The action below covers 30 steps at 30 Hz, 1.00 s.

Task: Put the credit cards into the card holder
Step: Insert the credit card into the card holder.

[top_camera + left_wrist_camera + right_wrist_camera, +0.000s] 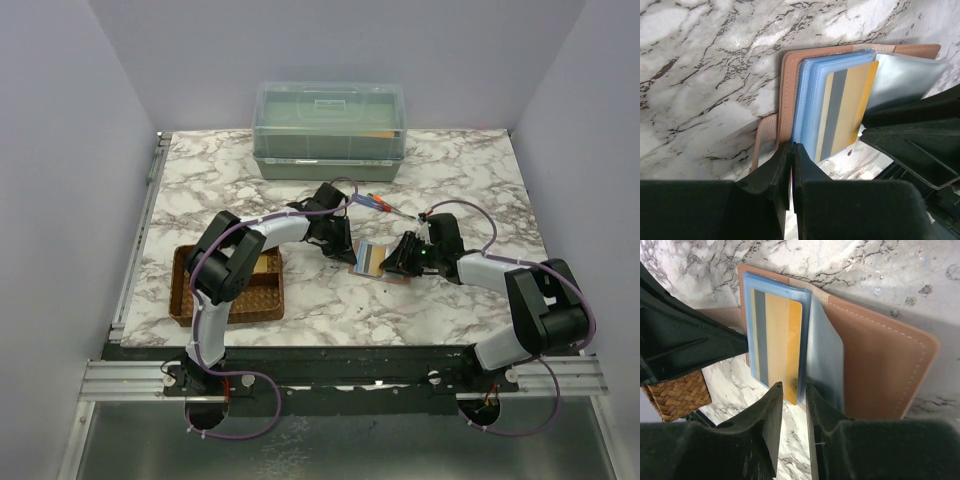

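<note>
At mid-table both arms bend inward, left gripper (pixel 791 150) pinching the card holder (pixel 787 90) edge, right gripper (pixel 794 402) slightly parted over the gold card (pixel 785 340).

Light is soft and even, from above — shadows on the marble table (pixel 200 190) are faint. Near the lens my fingers (pixel 771 430) look dark, blurred.

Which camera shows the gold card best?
The left wrist view: the gold card looks big, its grey stripe clear. The right wrist view shows it partly tucked in a blue sleeve. The top view shows most of it, but small.
</note>
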### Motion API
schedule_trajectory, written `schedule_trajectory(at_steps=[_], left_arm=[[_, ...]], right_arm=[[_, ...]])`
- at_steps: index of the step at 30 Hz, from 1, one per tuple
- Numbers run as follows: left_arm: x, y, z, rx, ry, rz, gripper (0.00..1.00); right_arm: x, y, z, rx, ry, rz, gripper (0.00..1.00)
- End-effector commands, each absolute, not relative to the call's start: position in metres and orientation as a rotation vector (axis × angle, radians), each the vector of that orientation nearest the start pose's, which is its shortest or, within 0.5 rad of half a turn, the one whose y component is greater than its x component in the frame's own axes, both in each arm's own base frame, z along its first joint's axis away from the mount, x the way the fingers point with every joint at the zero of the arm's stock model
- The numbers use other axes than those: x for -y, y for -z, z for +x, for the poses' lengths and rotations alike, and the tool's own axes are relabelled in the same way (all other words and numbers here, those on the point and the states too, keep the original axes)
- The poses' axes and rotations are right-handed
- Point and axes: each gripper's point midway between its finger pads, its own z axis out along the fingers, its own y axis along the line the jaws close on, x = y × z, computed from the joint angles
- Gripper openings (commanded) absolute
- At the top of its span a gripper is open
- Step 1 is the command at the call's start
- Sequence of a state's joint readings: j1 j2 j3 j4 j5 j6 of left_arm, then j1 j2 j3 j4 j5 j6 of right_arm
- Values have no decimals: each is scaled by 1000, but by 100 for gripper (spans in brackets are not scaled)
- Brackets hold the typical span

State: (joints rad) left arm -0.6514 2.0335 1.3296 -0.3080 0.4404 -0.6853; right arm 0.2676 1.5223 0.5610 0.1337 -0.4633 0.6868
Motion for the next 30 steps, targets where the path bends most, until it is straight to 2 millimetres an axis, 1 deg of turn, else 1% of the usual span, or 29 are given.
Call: schedule_trajectory(at_steps=[1, 4, 7, 13, 18, 22, 26, 30], left_arm=[[350, -50, 312, -2756, 979, 149, 11], [349, -55, 314, -2738, 977, 153, 12], [353, -56, 311, -2744, 1010, 166, 13], [359, -41, 301, -2792, 1019, 172, 12], [363, -37, 297, -2806, 1022, 182, 12], [362, -43, 300, -2778, 1006, 192, 11], [357, -53, 306, -2747, 991, 194, 11], [353, -67, 312, -2712, 996, 189, 15]], right_arm=[[-172, -27, 280, -2531, -870, 295, 29], [-173, -25, 278, -2532, -882, 291, 27], [-178, -24, 279, -2521, -929, 282, 24], [-194, -29, 284, -2496, -1027, 252, 13], [-205, -33, 287, -2481, -1084, 234, 10], [-198, -32, 287, -2485, -1016, 253, 10], [-188, -28, 281, -2514, -941, 256, 11], [-188, -26, 280, -2518, -937, 249, 12]])
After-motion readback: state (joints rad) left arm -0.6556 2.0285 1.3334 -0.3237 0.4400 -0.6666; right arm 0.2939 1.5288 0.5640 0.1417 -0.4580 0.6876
